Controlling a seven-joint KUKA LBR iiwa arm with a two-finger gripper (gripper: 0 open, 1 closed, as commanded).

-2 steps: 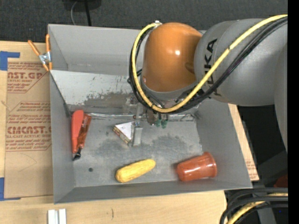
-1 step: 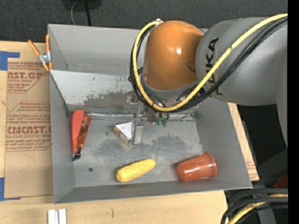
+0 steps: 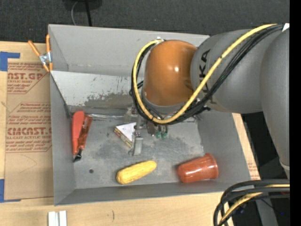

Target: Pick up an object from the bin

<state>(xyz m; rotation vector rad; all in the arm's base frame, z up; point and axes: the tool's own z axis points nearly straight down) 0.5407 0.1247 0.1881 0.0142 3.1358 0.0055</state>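
You have in front of you the grey metal bin (image 3: 89,84), and the biggest thing over it is the grey arm (image 3: 244,79), which comes in from the right with its rounded orange cover (image 3: 169,74) over the middle of the floor. This cover hides much of what is below it.

On the floor, the red-orange plastic cup (image 3: 197,168) lies on its side near the front right corner; I think it can roll if it is pushed. To its left, near the front wall, lies the yellow toy corn cob (image 3: 136,172). The long red and black hand tool (image 3: 79,133) lies along the left wall, so close to it that a grasp there looks difficult.

These three things are well apart from each other, so each can be taken alone.

The smallest one, the small white and brown wedge (image 3: 124,131), lies in the middle of the floor. The gripper (image 3: 138,144) is low, just beside its right edge, so I judge this wedge is the likely thing to pick. You cannot tell how wide the pincer stands, and nothing is seen inside it.
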